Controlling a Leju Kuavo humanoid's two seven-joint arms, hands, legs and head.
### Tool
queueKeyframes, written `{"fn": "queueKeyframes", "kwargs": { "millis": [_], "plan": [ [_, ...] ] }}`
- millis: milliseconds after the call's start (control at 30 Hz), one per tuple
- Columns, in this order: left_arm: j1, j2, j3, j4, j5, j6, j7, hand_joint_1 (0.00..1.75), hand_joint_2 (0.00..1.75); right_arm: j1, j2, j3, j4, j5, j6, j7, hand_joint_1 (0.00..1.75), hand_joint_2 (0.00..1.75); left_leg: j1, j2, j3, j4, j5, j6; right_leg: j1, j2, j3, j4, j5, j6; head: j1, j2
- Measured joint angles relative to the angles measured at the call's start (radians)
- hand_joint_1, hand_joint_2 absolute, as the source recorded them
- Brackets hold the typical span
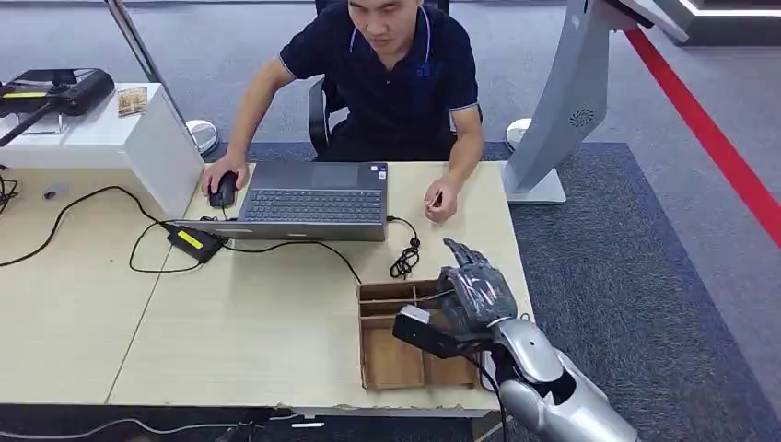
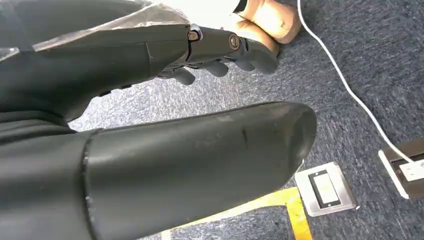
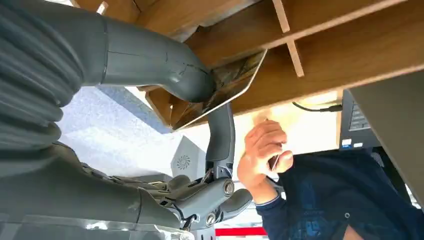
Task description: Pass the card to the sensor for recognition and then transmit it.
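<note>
Silver right robot hand (image 1: 472,293) pinching card (image 3: 220,92) over wooden box (image 1: 387,354)

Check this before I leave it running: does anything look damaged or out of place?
The table's front edge looks chipped and ragged just below the wooden divider box. Nothing else stands out: the right hand pinches the card over that box.
</note>
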Motion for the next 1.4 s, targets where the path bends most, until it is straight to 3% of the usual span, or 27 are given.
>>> {"fn": "queueKeyframes", "kwargs": {
  "millis": [400,667,1100,1400],
  "plan": [
    [0.001,0.000,0.000,0.000,0.005,0.002,-0.003,0.00,0.00,0.001,-0.005,-0.038,-0.021,0.023,-0.153,-0.003,1.75,1.75,0.000,0.000,0.000,0.000,0.000,0.000,0.000,0.000,0.000,0.000,0.000,0.000,0.000,0.000],
    [0.008,0.005,0.002,0.000,0.017,0.006,-0.006,0.00,0.00,0.007,-0.035,-0.140,-0.148,0.086,-0.263,0.029,1.75,1.75,0.000,0.000,0.000,0.001,0.000,0.000,0.000,0.000,0.000,0.000,0.000,0.000,0.000,0.000],
    [0.015,0.015,0.003,0.000,0.023,0.006,-0.019,0.00,0.00,0.039,-0.069,-0.264,-0.341,0.119,-0.287,0.046,1.75,1.75,0.000,0.000,0.000,0.001,0.000,0.000,0.000,0.000,0.000,0.000,0.000,0.000,0.000,0.000],
    [0.012,0.015,0.003,0.000,0.014,0.006,-0.011,0.00,0.00,0.028,-0.017,-0.250,-0.336,0.120,-0.304,-0.006,1.75,1.75,0.000,0.000,0.000,0.000,0.000,0.000,0.000,0.000,0.001,0.001,0.000,0.000,0.000,0.000]
  ]
}}
